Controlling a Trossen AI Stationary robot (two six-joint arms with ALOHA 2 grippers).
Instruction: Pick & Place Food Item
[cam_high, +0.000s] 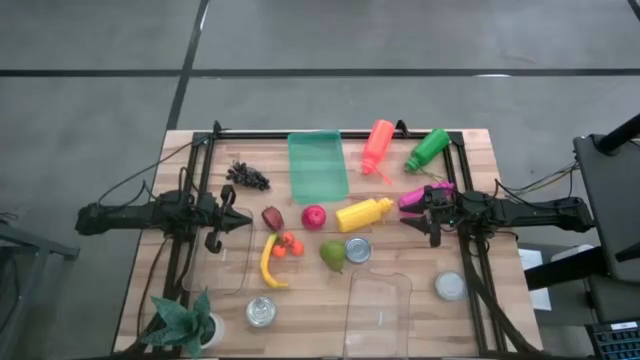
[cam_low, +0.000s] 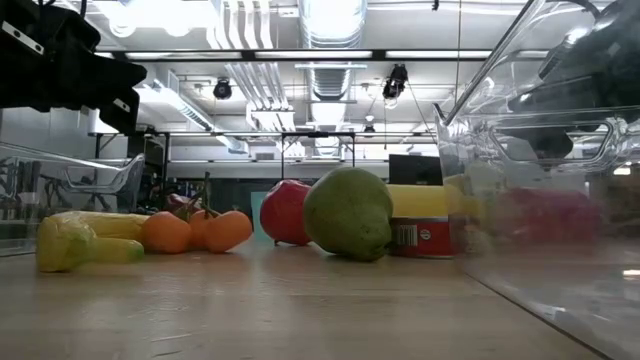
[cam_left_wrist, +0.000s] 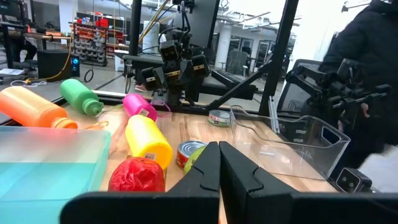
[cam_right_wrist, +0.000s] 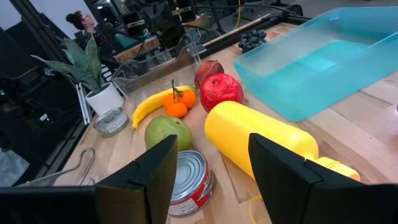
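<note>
One right gripper (cam_right_wrist: 208, 171), my jaws parted and empty just right of the yellow bottle (cam_right_wrist: 261, 140): closing off-centre could roll it toward the can (cam_right_wrist: 186, 180) beside it

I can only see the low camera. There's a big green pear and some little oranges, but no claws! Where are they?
Observer: The right claw hangs open and empty, just right of the yellow bottle.
Operator: And the other claw?
Observer: The left claw is shut, holding nothing, over the table's left side.
Operator: Is any food hiding far behind the pear?
Observer: Yes, dark grapes lie near the back, left of a teal tray.
</note>
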